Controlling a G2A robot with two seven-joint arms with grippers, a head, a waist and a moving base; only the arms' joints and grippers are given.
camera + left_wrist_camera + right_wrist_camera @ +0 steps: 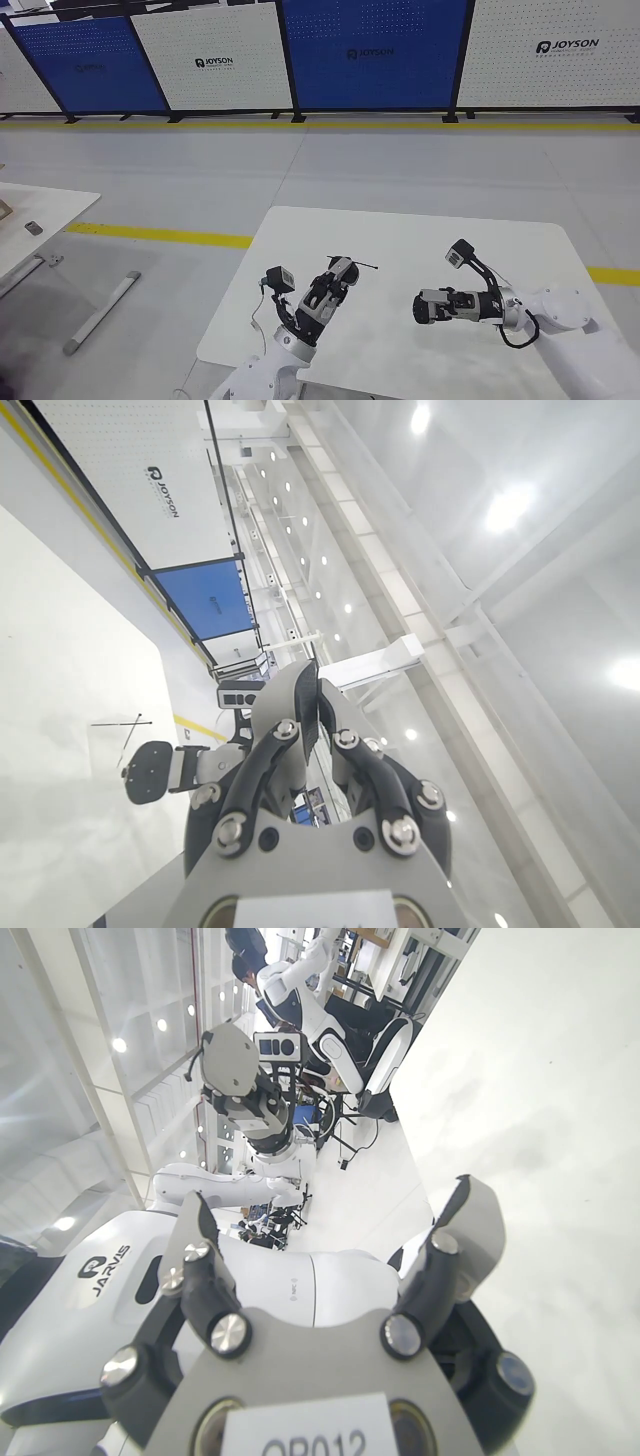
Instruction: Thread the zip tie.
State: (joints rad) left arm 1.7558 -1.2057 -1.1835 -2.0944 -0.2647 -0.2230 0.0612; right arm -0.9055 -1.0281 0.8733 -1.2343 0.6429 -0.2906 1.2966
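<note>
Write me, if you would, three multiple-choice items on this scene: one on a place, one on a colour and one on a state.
1. Where is the zip tie?
A. At the tip of the left gripper
B. On the floor
C. Hanging on a blue wall panel

2. What colour is the zip tie?
A. White
B. Black
C. Yellow

3. How do the fingers of the right gripper stand?
A. Shut on the zip tie
B. Shut on nothing
C. Open

Answers:
1 A: in the top view the thin strip juts out from the left gripper's tip.
2 B: it shows dark against the white table.
3 C: the right wrist view shows a wide gap between the fingers, with nothing in it.
</note>
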